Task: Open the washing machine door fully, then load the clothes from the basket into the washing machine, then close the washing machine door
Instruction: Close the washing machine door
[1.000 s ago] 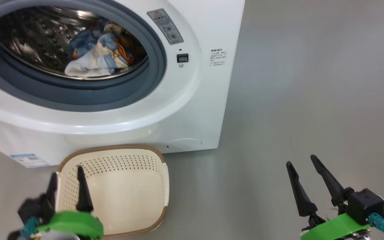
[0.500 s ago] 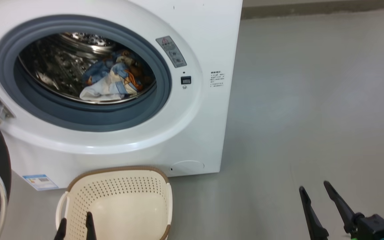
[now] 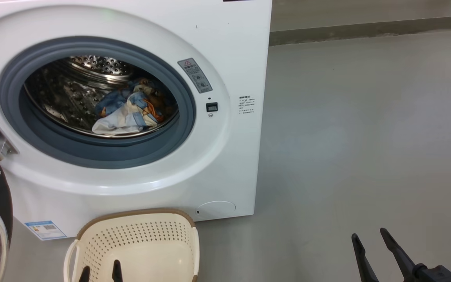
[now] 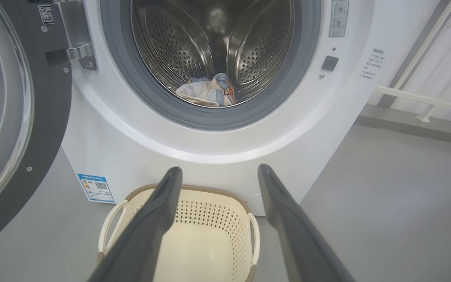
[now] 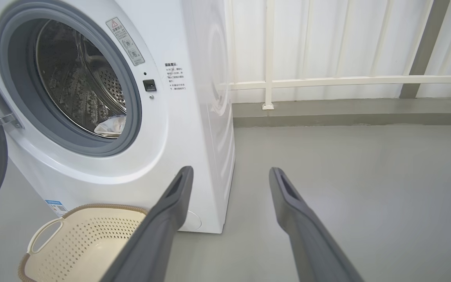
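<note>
Clothes (image 3: 125, 115) loaded, basket (image 3: 139, 231) bare; left gripper (image 3: 100, 271) and right gripper (image 3: 368, 235) fingers spread, empty. Risk: closing the washing machine door (image 4: 49, 117) could pinch fabric lying near the seal (image 3: 104, 154).

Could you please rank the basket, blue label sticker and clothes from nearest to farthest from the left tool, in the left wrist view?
1. basket, just below the left tool.
2. blue label sticker, washing machine front, lower left.
3. clothes, deep in the drum.
</note>
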You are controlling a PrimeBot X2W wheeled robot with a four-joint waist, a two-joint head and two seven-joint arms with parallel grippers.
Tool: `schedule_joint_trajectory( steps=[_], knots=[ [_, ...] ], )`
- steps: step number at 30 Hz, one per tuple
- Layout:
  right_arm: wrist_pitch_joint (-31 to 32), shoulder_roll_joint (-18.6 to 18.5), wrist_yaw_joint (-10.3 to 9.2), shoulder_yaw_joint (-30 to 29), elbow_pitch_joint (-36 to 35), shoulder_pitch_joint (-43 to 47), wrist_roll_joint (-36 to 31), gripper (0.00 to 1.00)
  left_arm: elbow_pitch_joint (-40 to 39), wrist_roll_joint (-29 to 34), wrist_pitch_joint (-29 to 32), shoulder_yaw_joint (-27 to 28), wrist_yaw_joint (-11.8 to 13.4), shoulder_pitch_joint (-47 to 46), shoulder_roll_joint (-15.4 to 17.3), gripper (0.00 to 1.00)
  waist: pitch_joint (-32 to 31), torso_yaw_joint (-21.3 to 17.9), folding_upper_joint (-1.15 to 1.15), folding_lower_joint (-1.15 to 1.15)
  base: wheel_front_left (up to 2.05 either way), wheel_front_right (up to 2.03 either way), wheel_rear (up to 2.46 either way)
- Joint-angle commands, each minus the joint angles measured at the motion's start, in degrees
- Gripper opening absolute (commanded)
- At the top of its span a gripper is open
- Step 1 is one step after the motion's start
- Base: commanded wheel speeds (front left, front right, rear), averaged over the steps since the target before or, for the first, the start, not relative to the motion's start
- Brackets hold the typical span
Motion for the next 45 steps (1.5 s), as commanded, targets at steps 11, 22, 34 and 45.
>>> schedule_joint_trajectory(
  steps=[11, 22, 34, 45],
  knots=[
    [-0.27, -0.27, 0.09, 0.95, -0.80, -1.39, -0.26, 1.00, -3.03, 0.74, -0.37, 1.30, 0.48, 0.13, 0.56, 1.00, 0.32, 0.92, 0.00, 0.00, 0.00, 0.00, 0.00],
    [-0.27, -1.15, 0.09, 1.80, -0.54, -2.90, -0.29, 1.00, -3.28, 0.86, -0.37, 1.43, 0.36, 0.06, 0.56, 1.00, 1.06, 2.22, 0.00, 0.00, 0.00, 0.00, 0.00],
    [-0.27, -1.30, 0.09, 1.98, -0.42, -3.14, -0.21, 1.00, -2.85, 0.39, -0.37, 0.56, 0.66, -0.13, 0.56, 1.00, 0.60, 3.62, 0.00, 0.00, 0.00, 0.00, 0.00],
    [-0.27, -1.24, 0.09, 2.35, -0.56, -3.09, -0.19, 1.00, -3.19, 0.04, -0.37, 0.65, 1.03, -0.02, 0.55, 1.00, 0.59, 3.94, 0.00, 0.00, 0.00, 0.00, 0.00]
  ],
)
